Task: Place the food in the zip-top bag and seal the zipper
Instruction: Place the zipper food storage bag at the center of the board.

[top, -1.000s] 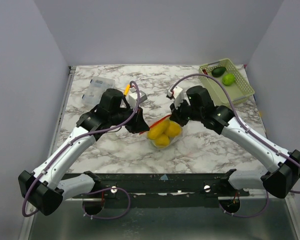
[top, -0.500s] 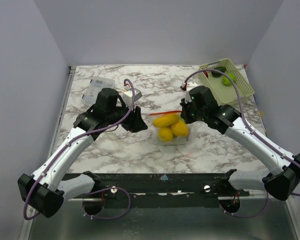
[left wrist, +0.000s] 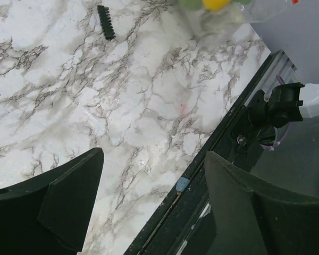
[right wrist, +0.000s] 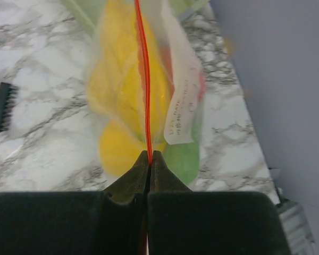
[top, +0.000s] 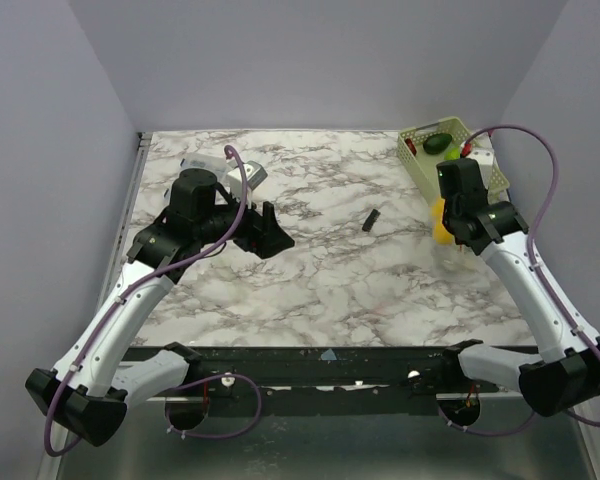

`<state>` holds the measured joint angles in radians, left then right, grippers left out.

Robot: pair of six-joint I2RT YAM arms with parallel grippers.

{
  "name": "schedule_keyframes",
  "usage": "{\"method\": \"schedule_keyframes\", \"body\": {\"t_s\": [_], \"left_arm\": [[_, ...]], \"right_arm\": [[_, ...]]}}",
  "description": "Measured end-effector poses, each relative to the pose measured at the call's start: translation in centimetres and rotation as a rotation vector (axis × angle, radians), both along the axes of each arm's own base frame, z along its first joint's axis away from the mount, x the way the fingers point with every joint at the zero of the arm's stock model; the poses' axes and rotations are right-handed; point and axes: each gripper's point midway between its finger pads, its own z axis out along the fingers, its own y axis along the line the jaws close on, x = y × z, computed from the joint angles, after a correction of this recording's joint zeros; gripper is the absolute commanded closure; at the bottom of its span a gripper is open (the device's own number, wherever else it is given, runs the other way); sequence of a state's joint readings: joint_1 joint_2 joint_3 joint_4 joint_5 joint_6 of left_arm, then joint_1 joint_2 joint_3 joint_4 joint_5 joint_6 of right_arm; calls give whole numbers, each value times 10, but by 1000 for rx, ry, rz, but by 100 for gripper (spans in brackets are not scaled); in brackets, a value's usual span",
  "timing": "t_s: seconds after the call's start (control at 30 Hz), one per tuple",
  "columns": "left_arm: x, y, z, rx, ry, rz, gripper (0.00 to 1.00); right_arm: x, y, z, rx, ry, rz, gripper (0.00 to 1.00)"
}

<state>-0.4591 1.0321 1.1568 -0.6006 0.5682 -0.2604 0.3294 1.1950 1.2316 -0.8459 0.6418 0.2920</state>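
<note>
My right gripper (right wrist: 150,154) is shut on the zipper (right wrist: 144,79), the thin orange-red strip along the mouth of the zip-top bag (right wrist: 181,64). The bag hangs below the jaws, blurred, with yellow food (right wrist: 119,95) and a green piece (right wrist: 183,159) inside. From above, the right gripper (top: 452,212) holds the bag (top: 441,228) near the table's right side, just in front of the basket. My left gripper (top: 270,236) stands open over the table's left-middle, nothing between its fingers (left wrist: 64,202).
A pale green slatted basket (top: 480,170) sits at the back right with a dark green fruit (top: 437,143) in it. A small black toothed strip (top: 371,221) (left wrist: 106,22) lies mid-table. A clear box (top: 192,166) stands at the back left. A grey wall is close on the right.
The left gripper let go of the bag, opened and moved only a little. The right gripper carried the bag from the table's middle to the right, near the basket.
</note>
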Motion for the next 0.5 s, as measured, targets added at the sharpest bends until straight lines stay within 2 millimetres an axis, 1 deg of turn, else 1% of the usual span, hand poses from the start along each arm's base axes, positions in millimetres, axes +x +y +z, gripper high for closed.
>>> {"method": "schedule_keyframes", "body": {"t_s": [0.07,0.13,0.2,0.27,0.3,0.37,0.43,0.5], "left_arm": [[0,0,0,1,2,0,16],[-1,0,-1,1,5,1,12],[-1,0,-1,1,8,1,9],[-1,0,-1,1,13,3,7],[-1,0,-1,-1,16,4,6],[-1,0,-1,-4,22,7,5],[-2,0,-1,-7,27,10,5],[-1,0,-1,-7,30,14,5]], "right_arm": [[-8,-14,9,-62,-8,-28,100],[-13,-19,15,-91,-8,-17,100],[-16,-14,17,-75,-7,27,100],[-18,-3,10,-28,0,87,100],[-19,3,4,-6,11,113,100],[-23,17,-17,39,63,167,100],[-28,36,-46,72,145,221,100],[-33,62,-74,105,228,293,99]]}}
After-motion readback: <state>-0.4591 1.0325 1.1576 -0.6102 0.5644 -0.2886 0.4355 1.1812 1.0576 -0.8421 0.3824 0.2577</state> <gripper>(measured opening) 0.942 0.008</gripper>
